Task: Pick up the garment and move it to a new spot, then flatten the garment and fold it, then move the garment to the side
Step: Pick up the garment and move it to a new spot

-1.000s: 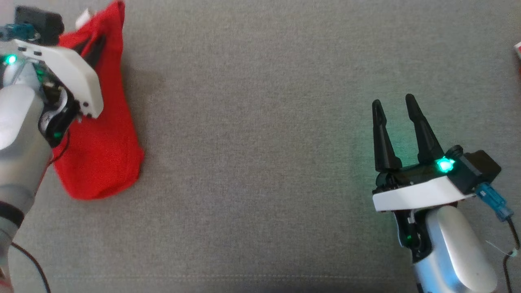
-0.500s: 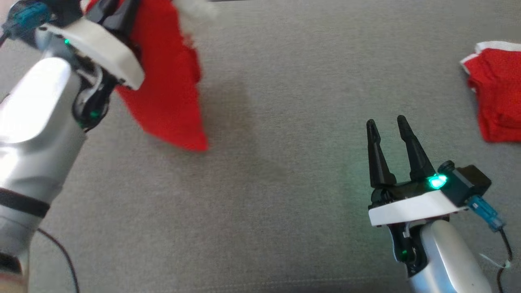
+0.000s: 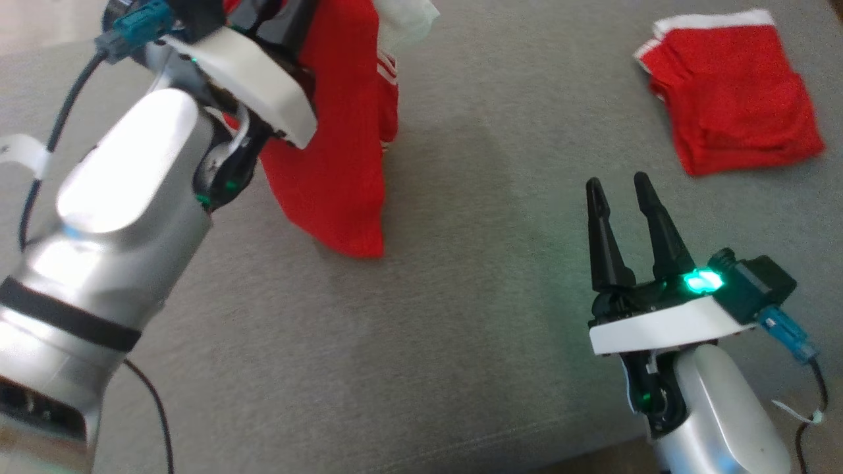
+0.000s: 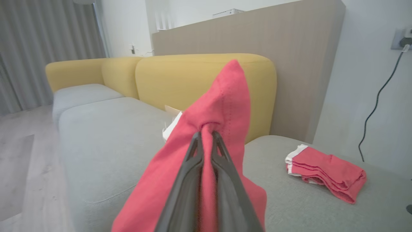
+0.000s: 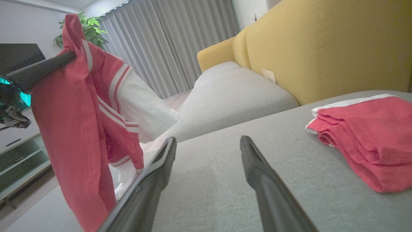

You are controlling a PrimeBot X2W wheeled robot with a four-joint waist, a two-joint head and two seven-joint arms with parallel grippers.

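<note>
Two grippers and two red pieces of clothing are on show. The left gripper point(image 4: 205, 135) is pinched tight on a bunched fold of the garment point(image 3: 336, 164), which hangs from it at the upper left of the head view, a white sleeve point(image 3: 408, 16) poking out near the top. I cannot tell whether its lower tip touches the grey seat point(image 3: 461, 296). The second piece is a pile point(image 3: 731, 92) with white trim, folded flat on the seat at the upper right, well apart from the hanging one. The right gripper point(image 3: 616, 181) stands at the lower right with its jaws spread wide and nothing between them. One yellow backrest point(image 4: 180, 77) runs behind the seat.

Against a second ago, the head view has swung: the pile, then just a sliver at the right edge, is now fully in frame. The garment then sat at the far left edge – now it hangs nearer the middle and closer to the right gripper, whose jaws are just as wide as before.
</note>
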